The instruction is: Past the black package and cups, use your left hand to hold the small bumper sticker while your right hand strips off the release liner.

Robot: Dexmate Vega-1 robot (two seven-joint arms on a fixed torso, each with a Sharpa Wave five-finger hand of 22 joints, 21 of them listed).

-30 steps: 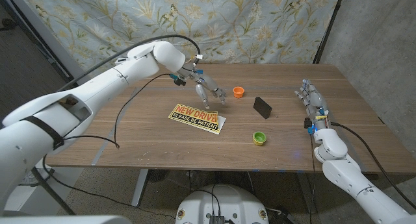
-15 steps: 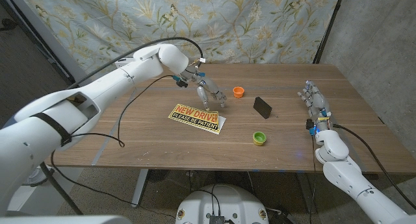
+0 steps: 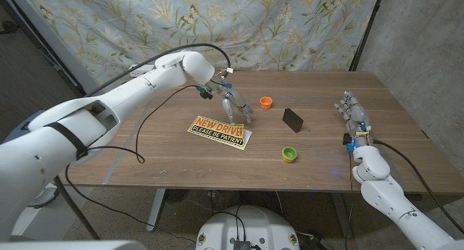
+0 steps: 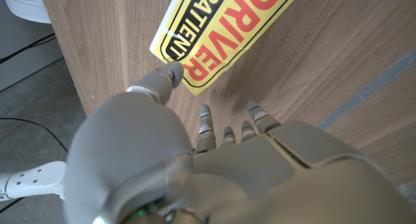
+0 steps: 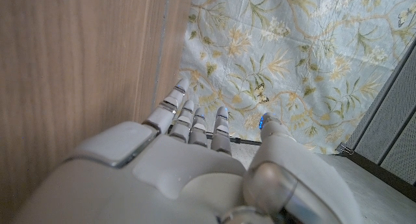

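Wooden table (image 3: 217, 159), floral curtain (image 3: 290, 25) behind

wooden table (image 3: 181, 163) | floral curtain (image 3: 290, 25) hangs behind it (pale blue, leafy print) | grey floor (image 4: 39, 107)

head: high, looking down the table (image 3: 181, 163) | left wrist: close (shares sticker (image 4: 221, 36)) | right wrist: toward curtain (image 5: 292, 49)

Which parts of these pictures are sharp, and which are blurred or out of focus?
Head view: evenly lit and sharp, the bumper sticker letters readable. Left wrist view: the sticker is sharp, the left hand near the lens is soft. Right wrist view: the right hand is blurred, the curtain clearer.
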